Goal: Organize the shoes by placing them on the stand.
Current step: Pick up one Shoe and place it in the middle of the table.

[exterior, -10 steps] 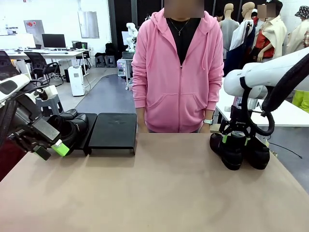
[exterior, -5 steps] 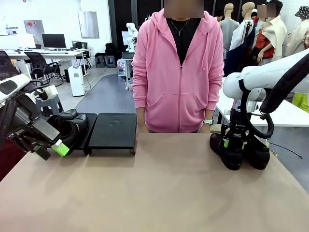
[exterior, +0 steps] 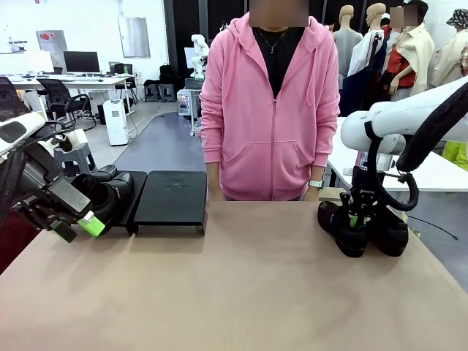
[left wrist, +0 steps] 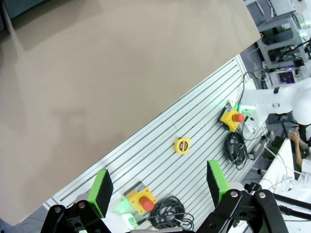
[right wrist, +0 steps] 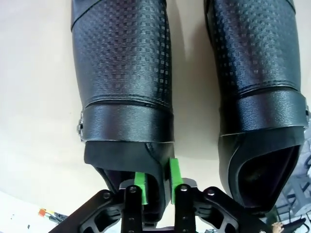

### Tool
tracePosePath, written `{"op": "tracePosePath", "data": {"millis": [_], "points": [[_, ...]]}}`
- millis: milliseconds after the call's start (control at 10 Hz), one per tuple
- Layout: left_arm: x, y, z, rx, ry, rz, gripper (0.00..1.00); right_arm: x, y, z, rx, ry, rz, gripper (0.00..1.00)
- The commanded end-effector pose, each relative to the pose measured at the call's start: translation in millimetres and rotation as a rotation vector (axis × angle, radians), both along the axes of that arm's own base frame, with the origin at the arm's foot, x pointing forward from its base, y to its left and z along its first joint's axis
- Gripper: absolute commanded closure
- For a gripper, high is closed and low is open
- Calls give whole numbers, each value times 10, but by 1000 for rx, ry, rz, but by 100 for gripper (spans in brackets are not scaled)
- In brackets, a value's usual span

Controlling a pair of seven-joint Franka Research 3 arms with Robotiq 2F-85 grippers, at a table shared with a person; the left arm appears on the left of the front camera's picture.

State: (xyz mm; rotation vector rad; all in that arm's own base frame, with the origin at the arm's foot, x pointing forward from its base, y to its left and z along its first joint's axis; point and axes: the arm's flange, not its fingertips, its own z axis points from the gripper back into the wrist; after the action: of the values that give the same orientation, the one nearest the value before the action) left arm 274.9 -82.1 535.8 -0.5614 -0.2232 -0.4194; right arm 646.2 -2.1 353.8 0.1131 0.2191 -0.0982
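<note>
Far right of the surface (exterior: 241, 292), my right tool (exterior: 356, 219) is clamped on the collar of a shoe (exterior: 349, 235), with its green pads (right wrist: 175, 180) pressed to either side of the wall. A second shoe (exterior: 391, 232) stands just beside it, to the right. At the near left my left tool (exterior: 77, 227) hangs wide apart and empty in front of the stand (exterior: 172, 194), whose left end carries other shoes (exterior: 110, 191).

Smooth white rounded arm (exterior: 409, 110) on the frame's right, with a fat black cable (exterior: 439, 124) running along it. The left gripper (left wrist: 158, 187) and right gripper (right wrist: 156, 182) are both black bolted linkages with bright green pads (left wrist: 101, 191).
</note>
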Motion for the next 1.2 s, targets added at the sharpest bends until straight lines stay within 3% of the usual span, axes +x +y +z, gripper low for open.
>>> {"op": "tracePosePath", "data": {"millis": [0,200,400,500,600,700,800,900,1100], "points": [[1,15,1,1,-5,-12,0,53,71,-15,15,16,-17,100],[1,15,1,1,-5,-12,0,40,81,-12,-17,17,-3,100],[1,15,1,1,-5,-12,0,-68,123,144,11,-39,19,100],[1,15,1,1,-5,-12,0,-305,167,419,66,-78,52,100],[1,15,1,1,-5,-12,0,-829,277,804,103,-110,72,100],[1,15,1,1,-5,-12,0,-1517,380,1086,198,-80,120,100],[1,15,1,1,-5,-12,0,-1934,372,1166,219,-65,119,100],[1,15,1,1,-5,-12,0,-2236,367,1187,267,-63,202,100],[1,15,1,1,-5,-12,0,-2443,249,1141,328,-130,93,100]]}}
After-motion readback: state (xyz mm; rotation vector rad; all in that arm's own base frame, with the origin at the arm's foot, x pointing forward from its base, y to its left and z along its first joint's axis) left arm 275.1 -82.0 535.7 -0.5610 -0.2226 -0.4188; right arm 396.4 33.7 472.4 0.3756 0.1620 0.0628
